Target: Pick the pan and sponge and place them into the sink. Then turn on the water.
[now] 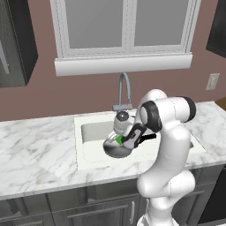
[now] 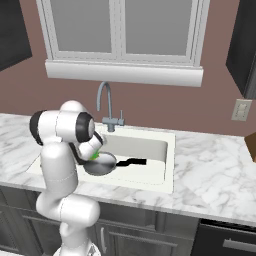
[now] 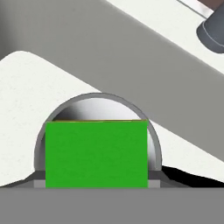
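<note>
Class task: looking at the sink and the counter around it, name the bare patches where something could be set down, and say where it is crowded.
Free: marble counter left of the sink, and the basin's back-left floor. Crowded: basin middle, where the gripper holds the sponge over the pan, below the faucet.

I see the pan [image 2: 101, 165] in the sink [image 2: 150, 150], black handle pointing right; the sponge [image 2: 95, 156] shows green above it, at the tool [image 2: 93, 155].

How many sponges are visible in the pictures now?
1. The green sponge is between the gripper fingers, over the pan in the sink. More may be hidden behind the arm.
</note>
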Available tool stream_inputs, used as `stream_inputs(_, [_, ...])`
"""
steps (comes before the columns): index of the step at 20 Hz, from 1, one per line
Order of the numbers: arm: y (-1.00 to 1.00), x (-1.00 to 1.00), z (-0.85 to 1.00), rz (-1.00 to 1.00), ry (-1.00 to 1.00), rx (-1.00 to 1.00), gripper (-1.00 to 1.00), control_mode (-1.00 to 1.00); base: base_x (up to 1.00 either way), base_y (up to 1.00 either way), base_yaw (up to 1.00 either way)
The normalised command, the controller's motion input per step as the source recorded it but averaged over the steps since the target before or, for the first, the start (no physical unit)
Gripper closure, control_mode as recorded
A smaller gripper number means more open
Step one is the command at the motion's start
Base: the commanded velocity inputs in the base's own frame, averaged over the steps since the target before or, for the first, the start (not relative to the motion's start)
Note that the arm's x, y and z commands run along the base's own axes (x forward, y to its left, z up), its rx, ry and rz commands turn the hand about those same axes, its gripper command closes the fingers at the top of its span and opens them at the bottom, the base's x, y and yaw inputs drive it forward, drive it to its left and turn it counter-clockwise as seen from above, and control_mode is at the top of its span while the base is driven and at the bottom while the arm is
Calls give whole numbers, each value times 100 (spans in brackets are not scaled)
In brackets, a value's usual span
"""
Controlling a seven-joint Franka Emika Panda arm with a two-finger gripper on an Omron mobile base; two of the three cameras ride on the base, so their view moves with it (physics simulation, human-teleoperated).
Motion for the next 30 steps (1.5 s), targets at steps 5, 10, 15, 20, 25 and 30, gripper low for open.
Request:
stream_inputs(5, [8,6,-18,-6,8,0,100,-100,0,0,0])
stream_inputs(10, [0,15,-12,-5,6,0,100,-100,0,0,0])
stream_inputs(15, [8,14,-11,-4,0,0,100,-100,0,0,0])
stream_inputs(20, [13,14,-12,-6,2,0,100,-100,0,0,0])
stream_inputs(25, [13,12,-16,-6,6,0,100,-100,0,0,0])
stream_inputs(30, [14,22,-18,-6,3,-1,100,-100,0,0,0])
